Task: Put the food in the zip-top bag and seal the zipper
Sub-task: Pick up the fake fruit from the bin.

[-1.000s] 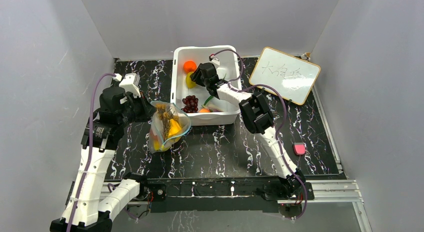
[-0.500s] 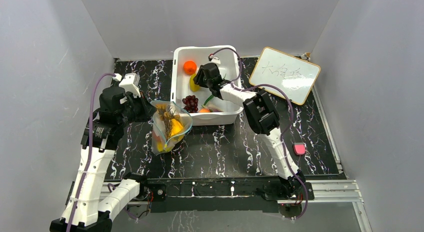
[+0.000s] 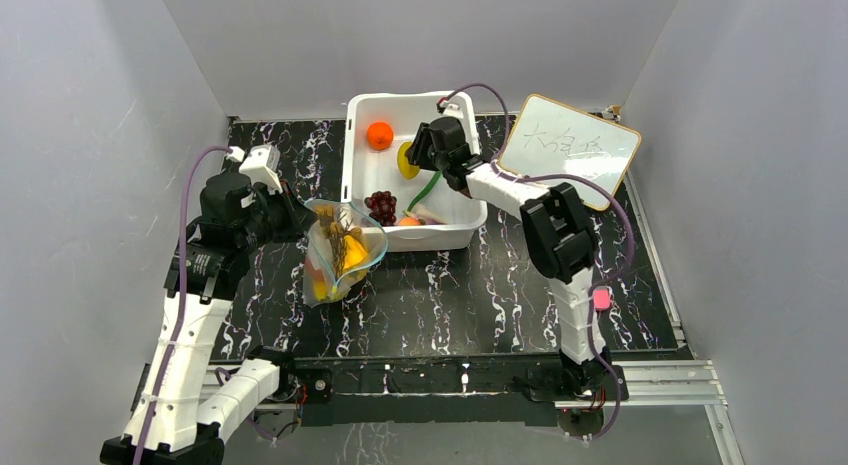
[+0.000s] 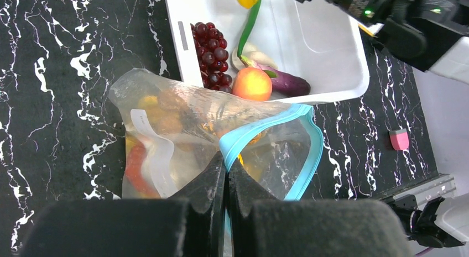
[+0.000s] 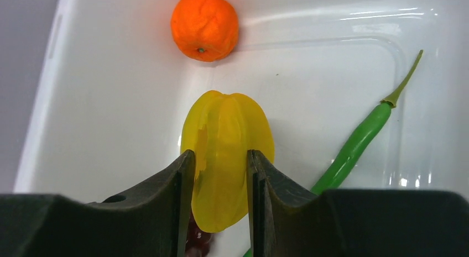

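Firmly between right jaws: yellow star fruit (image 5: 227, 124), over tub (image 5: 110, 102).

Left gripper (image 4: 225, 164) pinched tight, elbow bent; right gripper (image 5: 220, 157) clamping, arm stretched forward.

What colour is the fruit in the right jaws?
The fruit is yellow, with lengthwise ridges; the right wrist view shows it best.

Covering the lower sides of the yellow star fruit (image 5: 227, 124) with the right claw (image 5: 220, 157); hiding the lower end of the green pod (image 5: 357, 141) behind one finger. Blurring the food (image 4: 166, 116) inside the zip-top bag (image 4: 191, 102) through crumpled plastic, burying the near stretch of the zipper (image 4: 311, 141) under the left claw (image 4: 227, 164). Leaving the writing on the whiteboard (image 3: 570, 150) too small for reading.
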You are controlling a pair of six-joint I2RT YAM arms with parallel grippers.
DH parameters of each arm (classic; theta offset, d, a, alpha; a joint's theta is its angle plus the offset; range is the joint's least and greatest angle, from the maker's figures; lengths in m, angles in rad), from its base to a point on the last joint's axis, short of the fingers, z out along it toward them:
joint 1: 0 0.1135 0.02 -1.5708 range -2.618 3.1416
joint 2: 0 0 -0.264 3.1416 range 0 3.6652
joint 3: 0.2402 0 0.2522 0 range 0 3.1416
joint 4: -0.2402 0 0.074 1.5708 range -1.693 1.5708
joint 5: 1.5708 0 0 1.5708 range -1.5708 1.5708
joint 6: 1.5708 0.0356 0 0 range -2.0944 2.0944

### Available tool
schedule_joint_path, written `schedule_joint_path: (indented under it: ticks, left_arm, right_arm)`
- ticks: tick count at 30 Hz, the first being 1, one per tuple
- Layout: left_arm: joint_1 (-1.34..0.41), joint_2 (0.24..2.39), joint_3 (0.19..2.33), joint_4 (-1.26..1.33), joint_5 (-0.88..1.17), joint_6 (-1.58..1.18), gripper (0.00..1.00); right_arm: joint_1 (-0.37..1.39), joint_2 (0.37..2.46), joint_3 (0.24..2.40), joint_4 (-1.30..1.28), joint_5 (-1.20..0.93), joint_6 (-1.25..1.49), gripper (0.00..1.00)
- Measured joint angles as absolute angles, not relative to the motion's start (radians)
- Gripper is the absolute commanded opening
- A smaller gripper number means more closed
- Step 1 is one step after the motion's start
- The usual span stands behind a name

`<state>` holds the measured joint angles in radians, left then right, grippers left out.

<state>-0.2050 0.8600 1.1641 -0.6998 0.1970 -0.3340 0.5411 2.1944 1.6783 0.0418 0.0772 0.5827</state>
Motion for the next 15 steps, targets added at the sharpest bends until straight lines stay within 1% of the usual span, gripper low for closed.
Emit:
schedule_joint_path:
  ticks: [7, 15]
  left_arm:
    - [-0.205, 0.86, 1.143, -0.682, 0.206, -0.348, 0.0]
    - [-0.205, 0.86, 1.117, -0.652, 0.218, -0.361, 0.0]
  right_arm:
    - [0.541, 1.986, 1.549, 0.026, 0.015, 0.563, 0.19]
    - [0.542, 1.746, 1.445, -0.056, -0.097, 0.549, 0.18]
